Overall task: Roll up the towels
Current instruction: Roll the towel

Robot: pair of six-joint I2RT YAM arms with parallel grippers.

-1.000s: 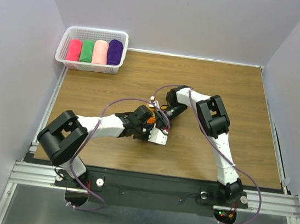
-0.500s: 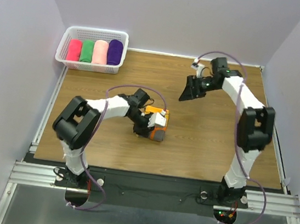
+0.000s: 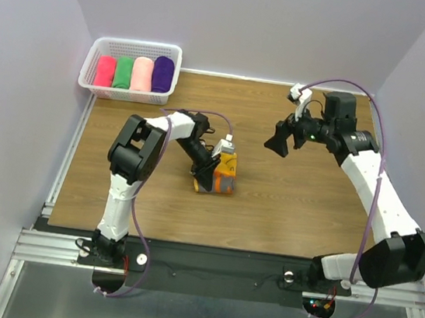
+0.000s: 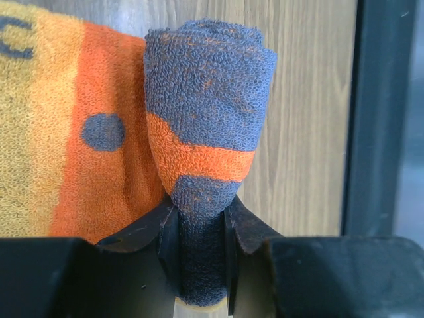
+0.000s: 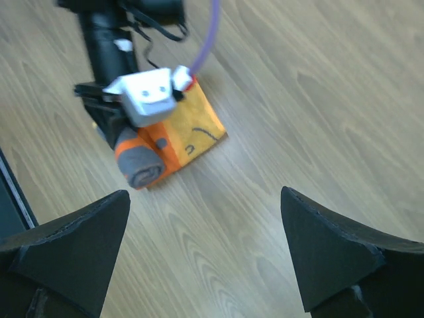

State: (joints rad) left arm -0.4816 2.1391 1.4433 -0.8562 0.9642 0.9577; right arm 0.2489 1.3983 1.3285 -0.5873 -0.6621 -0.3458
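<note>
The left gripper [image 4: 199, 238] is clamped on the end of a rolled part of the orange towel [image 4: 205, 99]; in the left wrist view its jaws pinch the dark grey and orange roll from both sides at the bottom centre of the frame. The unrolled part of the towel lies flat to the left of the roll, on the wooden table [image 4: 305, 132].

From above, the left gripper [image 3: 213, 167] and the orange towel [image 3: 226, 176] sit a little left of the middle of the table [image 3: 307, 211], the towel lying on the table top.

The right gripper [image 3: 280, 142] hangs well apart from the towel, in the upper right of the frame, holding nothing. In its own wrist view the right gripper [image 5: 205, 252] has its jaws spread wide, and the orange towel [image 5: 165, 149] lies in the upper left.

In the far upper left corner a white basket [image 3: 137, 43] holds four rolls side by side: a hot-pink roll [image 3: 105, 71], a green roll [image 3: 123, 73], a pale pink roll [image 3: 142, 74] and a purple roll [image 3: 162, 74].
</note>
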